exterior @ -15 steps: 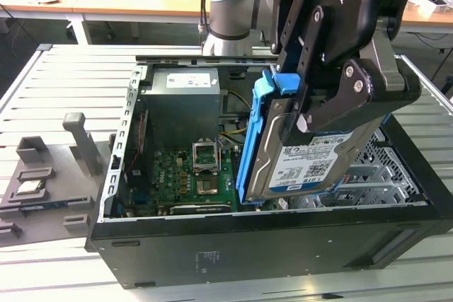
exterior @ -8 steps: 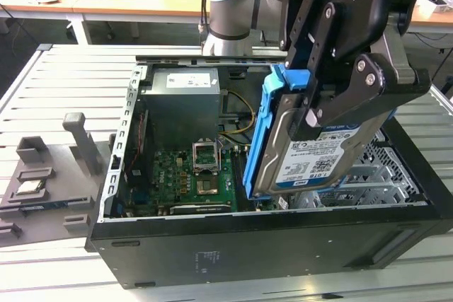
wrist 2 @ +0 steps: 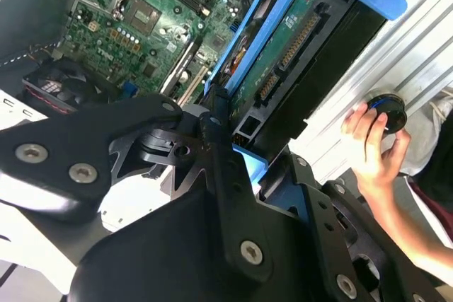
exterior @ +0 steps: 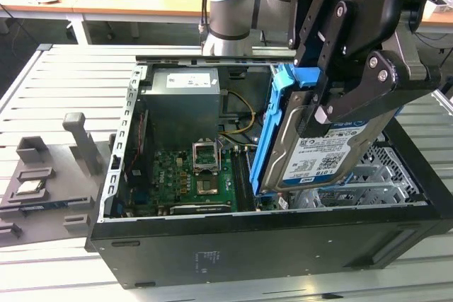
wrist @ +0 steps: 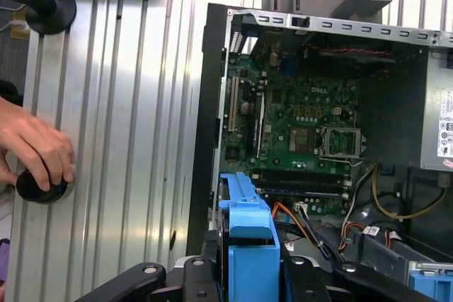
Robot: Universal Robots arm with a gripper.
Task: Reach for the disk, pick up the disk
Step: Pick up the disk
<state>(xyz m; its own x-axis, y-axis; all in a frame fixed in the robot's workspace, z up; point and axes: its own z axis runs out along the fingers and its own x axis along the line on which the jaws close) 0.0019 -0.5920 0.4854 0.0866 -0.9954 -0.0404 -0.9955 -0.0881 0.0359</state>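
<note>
Slatted grey metal surface (exterior: pixel 64 83) carries an open black computer case (exterior: pixel 269 245); black gripper (exterior: pixel 322 100) jaws clamp the silver-grey, blue-framed disk (exterior: pixel 315 153) above it.

We cannot see the far side of the disk (exterior: pixel 311 150) in the exterior view: the gripper (exterior: pixel 333 68) covers its upper part. In the second wrist view, the person's hand (wrist 2: pixel 375 150) is wholly in view (the arm is cut off at the picture's edge), and the black round object (wrist 2: pixel 388 112) it touches stays unidentifiable.
</note>
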